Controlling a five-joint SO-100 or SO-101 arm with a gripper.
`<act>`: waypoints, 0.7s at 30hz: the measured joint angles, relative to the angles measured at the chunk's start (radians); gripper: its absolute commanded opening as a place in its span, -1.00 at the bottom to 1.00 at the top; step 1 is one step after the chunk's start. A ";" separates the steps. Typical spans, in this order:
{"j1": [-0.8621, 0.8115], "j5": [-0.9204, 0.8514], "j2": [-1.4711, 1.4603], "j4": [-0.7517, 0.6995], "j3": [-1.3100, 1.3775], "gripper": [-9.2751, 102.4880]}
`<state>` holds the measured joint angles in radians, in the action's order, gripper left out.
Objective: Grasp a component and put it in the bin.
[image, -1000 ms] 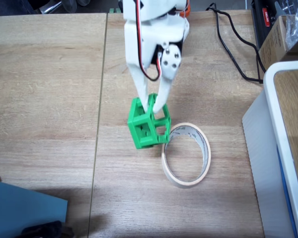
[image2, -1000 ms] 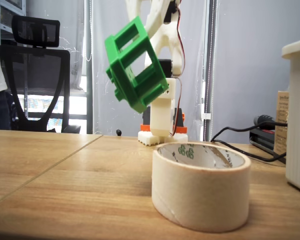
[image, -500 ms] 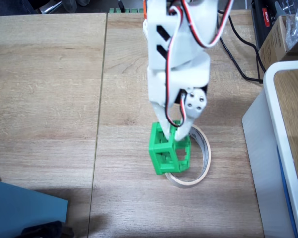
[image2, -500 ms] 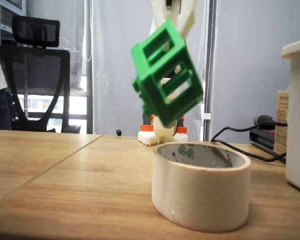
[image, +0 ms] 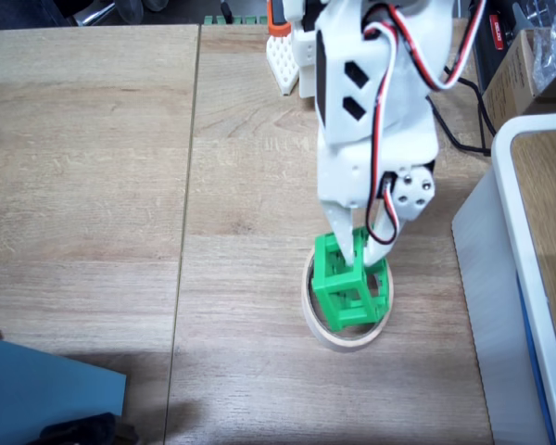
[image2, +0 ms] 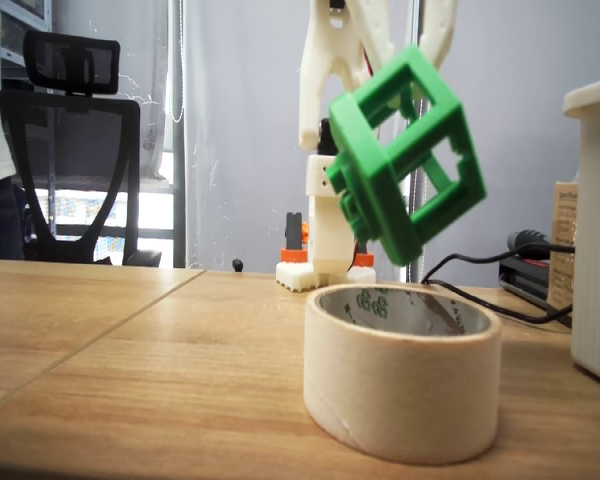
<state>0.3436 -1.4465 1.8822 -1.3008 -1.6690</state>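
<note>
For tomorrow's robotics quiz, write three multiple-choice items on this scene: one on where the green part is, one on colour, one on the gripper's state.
1. Where is the green part?
A. lying on the table
B. in the air above the tape roll
C. inside the roll

2. What colour is the tape roll?
A. blue
B. black
C. cream

3. What is the gripper doing?
A. shut on the part
B. open, holding nothing
C. pressing on the table

Answers:
1 B: the low fixed view shows clear space between part and roll.
2 C: both fixed views show it cream.
3 A: its fingers pinch a bar of the part.
</note>
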 measured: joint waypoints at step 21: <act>-0.021 0.002 -0.052 0.000 -0.009 -0.82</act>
<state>0.3221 -1.4450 1.8300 -1.3008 -1.6782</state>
